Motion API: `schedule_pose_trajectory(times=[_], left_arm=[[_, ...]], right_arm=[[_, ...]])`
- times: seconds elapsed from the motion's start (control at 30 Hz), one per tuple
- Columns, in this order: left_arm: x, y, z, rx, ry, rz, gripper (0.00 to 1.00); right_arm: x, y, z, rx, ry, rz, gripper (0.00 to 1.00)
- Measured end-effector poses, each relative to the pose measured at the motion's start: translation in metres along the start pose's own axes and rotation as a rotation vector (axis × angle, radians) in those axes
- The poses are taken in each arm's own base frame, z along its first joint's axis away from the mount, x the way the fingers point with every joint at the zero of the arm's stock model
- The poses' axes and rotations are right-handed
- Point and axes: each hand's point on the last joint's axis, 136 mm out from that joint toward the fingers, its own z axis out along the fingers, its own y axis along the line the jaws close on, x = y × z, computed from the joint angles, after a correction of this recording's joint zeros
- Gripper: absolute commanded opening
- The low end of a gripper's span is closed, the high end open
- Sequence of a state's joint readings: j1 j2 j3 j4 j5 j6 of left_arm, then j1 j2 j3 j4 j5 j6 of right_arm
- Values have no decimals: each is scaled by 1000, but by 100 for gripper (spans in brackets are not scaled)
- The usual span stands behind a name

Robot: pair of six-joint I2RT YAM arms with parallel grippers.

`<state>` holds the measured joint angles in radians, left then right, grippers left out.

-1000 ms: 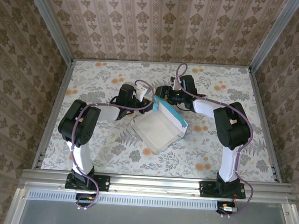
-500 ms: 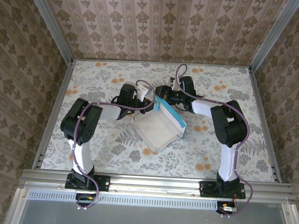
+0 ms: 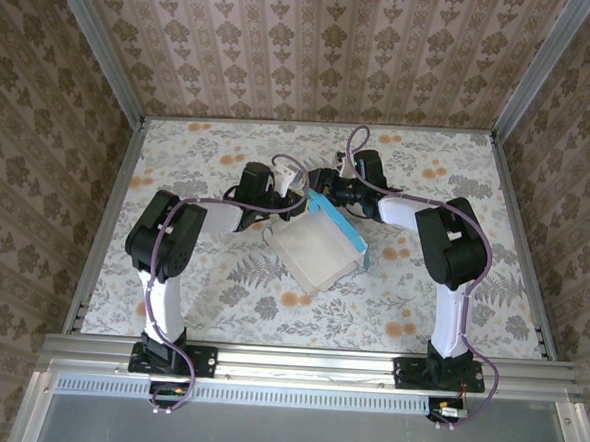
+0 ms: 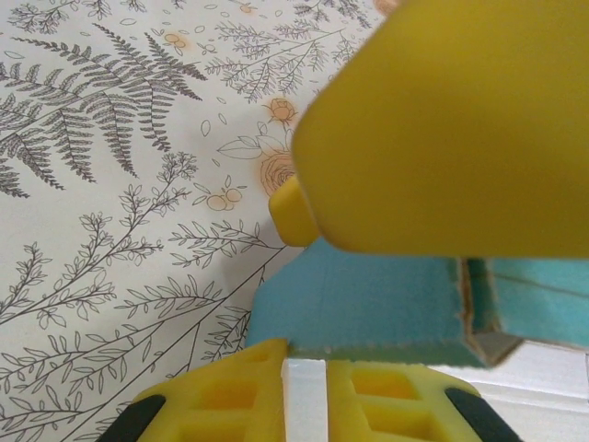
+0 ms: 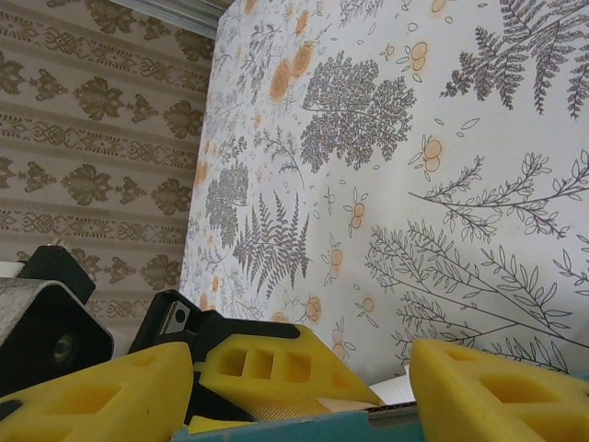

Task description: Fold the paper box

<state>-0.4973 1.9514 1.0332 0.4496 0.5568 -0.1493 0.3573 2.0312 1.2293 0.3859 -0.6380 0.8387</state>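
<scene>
Setting: A table (image 3: 200,295) covered in a print of ferns and orange blossoms, closed in by wallpapered panels (image 3: 305,51), with two robot arms reaching from its near edge toward the middle.

Paper box: The paper box (image 3: 313,254) sits near the middle of the table, turned cornerwise to the arms. Its off-white inside faces up and a turquoise wall stands along its far-right side.

Left hand: The left hand (image 4: 294,285) comes in from the left at the box's far corner. Its yellow fingers (image 4: 442,129) are drawn near each other on either side of a thin white edge, next to a turquoise corner of card. Whether they actually pinch it cannot be told.

Right hand: The right hand (image 5: 304,368) comes in from the far right at the same corner. Its yellow fingers (image 5: 497,391) are spread wide, with the box's turquoise edge running between them.

Meeting point: Both hands crowd the far corner of the box, and one left finger shows between the right hand's fingers.
</scene>
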Motion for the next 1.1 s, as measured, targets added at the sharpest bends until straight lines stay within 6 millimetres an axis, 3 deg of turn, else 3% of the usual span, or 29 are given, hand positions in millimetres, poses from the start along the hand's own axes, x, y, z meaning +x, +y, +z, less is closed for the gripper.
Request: schedule_pose_trajectory(times=[0.17,0.43,0.6,1.1], left_arm=[[-2,1,2,-2,-4,3,18],[-13,-1,4,-6,-26,20,27],[-16,-2,7,-1,-33,31,27],[-19,2,17,-39,-29,102,13]], right_arm=[[-3,1,1,-18,-7,-4,57],[-8,2,6,-59,8,15,54],[-9,2,6,-82,18,25,52],[-15,-1,4,-92,17,55,51]])
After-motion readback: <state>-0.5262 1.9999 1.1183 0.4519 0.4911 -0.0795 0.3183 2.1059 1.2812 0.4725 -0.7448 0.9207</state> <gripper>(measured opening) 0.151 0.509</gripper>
